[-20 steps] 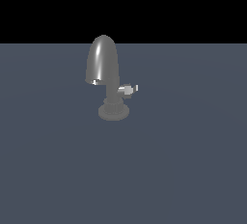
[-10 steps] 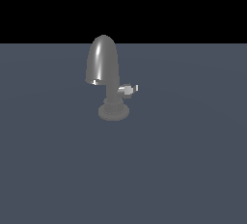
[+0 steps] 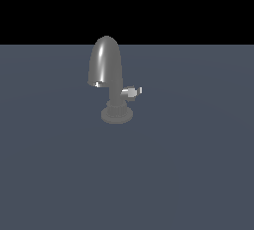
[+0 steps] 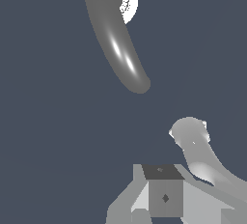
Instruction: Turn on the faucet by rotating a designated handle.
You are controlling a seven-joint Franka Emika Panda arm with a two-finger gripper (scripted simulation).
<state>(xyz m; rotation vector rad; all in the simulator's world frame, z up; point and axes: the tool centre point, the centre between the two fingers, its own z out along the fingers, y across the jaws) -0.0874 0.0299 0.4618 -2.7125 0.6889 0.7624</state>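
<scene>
Flat grey-blue floor point(image 3: 198, 174) under a black backdrop, with the faucet point(image 3: 105, 65) standing alone.

From the exterior view's left: the arched spout, then the handle point(image 3: 132, 92) jutting sideways from the neck toward the right, free for a push (no arm appears in this view). Only the wrist view shows the gripper point(image 4: 164, 196), above the spout point(image 4: 118, 44) and apart from it; whether its jaws are open or closed I cannot tell.

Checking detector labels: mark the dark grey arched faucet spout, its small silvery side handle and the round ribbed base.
dark grey glossy arched spout point(image 3: 105, 63): exterior view, mid-body of the arch.
small silvery side handle point(image 3: 131, 92): exterior view, stub beside the neck.
round ribbed grey base point(image 3: 117, 115): exterior view, front of the foot ring.
</scene>
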